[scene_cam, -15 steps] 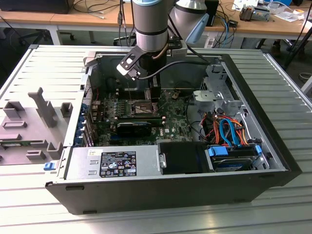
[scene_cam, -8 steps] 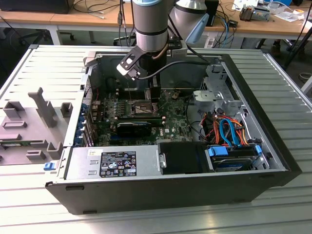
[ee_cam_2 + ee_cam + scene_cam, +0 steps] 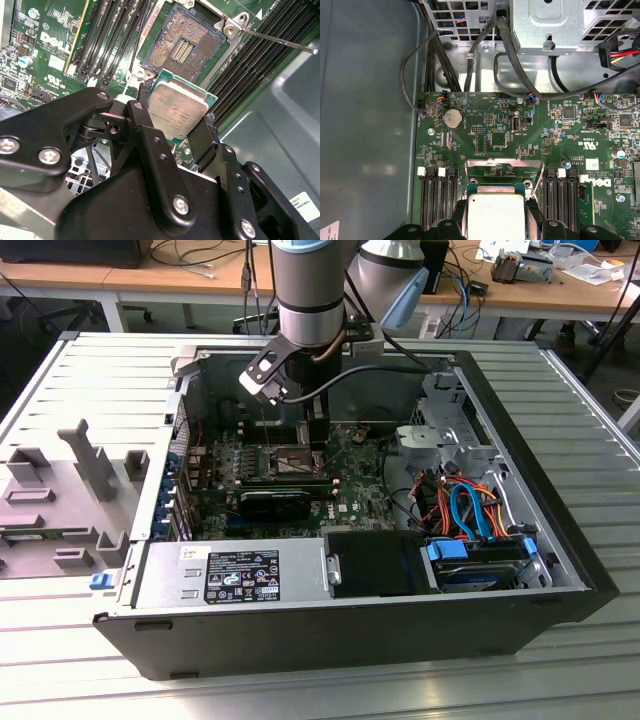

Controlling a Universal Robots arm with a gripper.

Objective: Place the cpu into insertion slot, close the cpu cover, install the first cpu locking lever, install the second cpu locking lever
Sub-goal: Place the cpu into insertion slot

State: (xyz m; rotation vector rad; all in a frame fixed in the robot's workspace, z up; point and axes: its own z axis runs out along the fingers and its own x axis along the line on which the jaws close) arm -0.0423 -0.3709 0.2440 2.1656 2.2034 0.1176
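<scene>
Your gripper (image 3: 176,112) is clenched on the cpu (image 3: 179,102), one flat square chip with a dull silver lid and green edge, pinched between two matte black fingers (image 3: 201,135). It hangs near the insertion slot (image 3: 182,45), not in it: one square dark recess of gold contacts, silver-rimmed. One thin steel lever (image 3: 280,44) juts beside it.

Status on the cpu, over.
Copy: claw shut on cpu. Held near slot, not yet in. Slot bare, cover raised, path looks clear.
</scene>
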